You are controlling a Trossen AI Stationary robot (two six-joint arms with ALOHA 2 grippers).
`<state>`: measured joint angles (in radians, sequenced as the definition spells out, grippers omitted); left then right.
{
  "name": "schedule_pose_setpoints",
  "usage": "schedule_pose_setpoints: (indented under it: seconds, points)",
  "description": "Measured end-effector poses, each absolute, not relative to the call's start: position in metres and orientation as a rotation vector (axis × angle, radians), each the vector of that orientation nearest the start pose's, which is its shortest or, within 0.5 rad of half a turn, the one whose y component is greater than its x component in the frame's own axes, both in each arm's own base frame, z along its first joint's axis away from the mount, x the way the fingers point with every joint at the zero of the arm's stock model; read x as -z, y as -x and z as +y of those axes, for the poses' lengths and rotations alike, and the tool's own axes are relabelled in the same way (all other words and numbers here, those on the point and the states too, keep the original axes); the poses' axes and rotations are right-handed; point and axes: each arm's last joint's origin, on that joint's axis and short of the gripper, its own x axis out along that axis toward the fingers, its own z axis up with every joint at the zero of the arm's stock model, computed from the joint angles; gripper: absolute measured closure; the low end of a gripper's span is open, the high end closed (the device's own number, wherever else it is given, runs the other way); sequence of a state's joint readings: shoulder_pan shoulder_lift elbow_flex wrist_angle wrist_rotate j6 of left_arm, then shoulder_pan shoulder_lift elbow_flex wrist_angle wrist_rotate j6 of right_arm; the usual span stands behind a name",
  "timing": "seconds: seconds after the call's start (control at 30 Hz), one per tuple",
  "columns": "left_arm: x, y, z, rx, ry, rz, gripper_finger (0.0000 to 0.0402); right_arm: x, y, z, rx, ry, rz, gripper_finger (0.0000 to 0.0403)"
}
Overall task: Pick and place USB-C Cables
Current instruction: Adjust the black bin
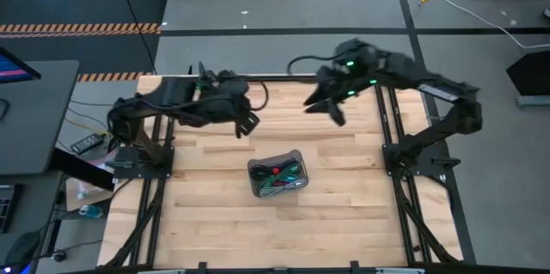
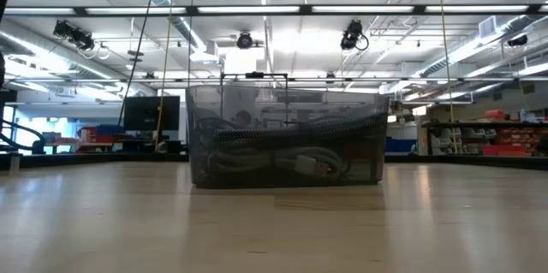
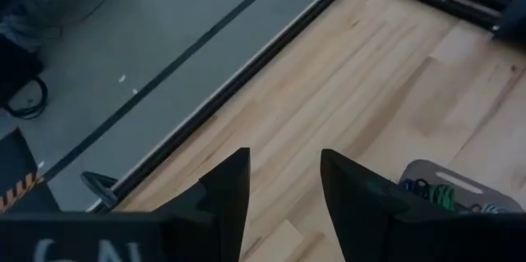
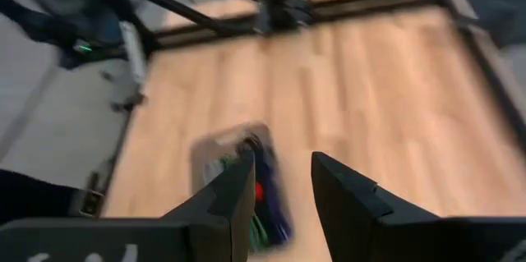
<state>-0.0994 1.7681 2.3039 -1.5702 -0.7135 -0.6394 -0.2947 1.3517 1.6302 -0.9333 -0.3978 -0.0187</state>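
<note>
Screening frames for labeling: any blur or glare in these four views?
Right wrist view: motion-smeared, the tray and its cables are streaks. Left wrist view: sharp on the fingers, tray corner cut by the frame edge. Low view: strong ceiling-light glare, tray backlit, cables dim through the wall. High view: even light, clear.

Tray (image 2: 201, 136) walls blur the USB-C cables (image 2: 282, 157) inside.

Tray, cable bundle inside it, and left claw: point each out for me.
Tray (image 1: 254, 169), high view, on its bare left rim.
Cable bundle (image 1: 279, 179), high view, on the green strands inside the tray.
Left claw (image 3: 283, 181), left wrist view, midway between its two open fingertips.
</note>
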Motion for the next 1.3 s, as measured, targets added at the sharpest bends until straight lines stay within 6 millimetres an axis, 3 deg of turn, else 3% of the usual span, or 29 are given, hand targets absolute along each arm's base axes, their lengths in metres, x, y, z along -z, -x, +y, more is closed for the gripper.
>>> schedule_pose_setpoints:
  seconds: [0.23, 0.37, 0.5, 0.63, 0.83, 1.13, 1.3]
  points:
    - [-0.487, -0.265, -0.005, -0.898, 0.106, 0.619, 0.0246, -0.370, -0.317, -0.076, -0.300, -0.337, 0.542, 0.0275]
    - [-0.499, -0.246, -0.003, -0.926, 0.091, 0.560, 0.0246, -0.332, -0.343, -0.074, -0.303, -0.371, 0.664, 0.0276]
    - [-0.504, -0.237, -0.002, -0.914, 0.077, 0.553, 0.0246, -0.293, -0.361, -0.065, -0.256, -0.298, 0.834, 0.0279]
    - [-0.505, -0.233, -0.002, -0.903, 0.051, 0.562, 0.0246, -0.261, -0.371, -0.051, -0.272, -0.257, 0.992, 0.0279]
    - [-0.506, -0.233, -0.002, -0.901, 0.036, 0.567, 0.0246, -0.231, -0.381, -0.030, -0.322, -0.175, 1.109, 0.0280]
    - [-0.505, -0.233, -0.002, -0.897, 0.038, 0.569, 0.0246, -0.200, -0.391, -0.028, -0.348, -0.115, 1.176, 0.0280]
    - [-0.506, -0.233, -0.002, -0.900, 0.043, 0.567, 0.0246, -0.200, -0.390, -0.031, -0.327, -0.044, 1.185, 0.0280]
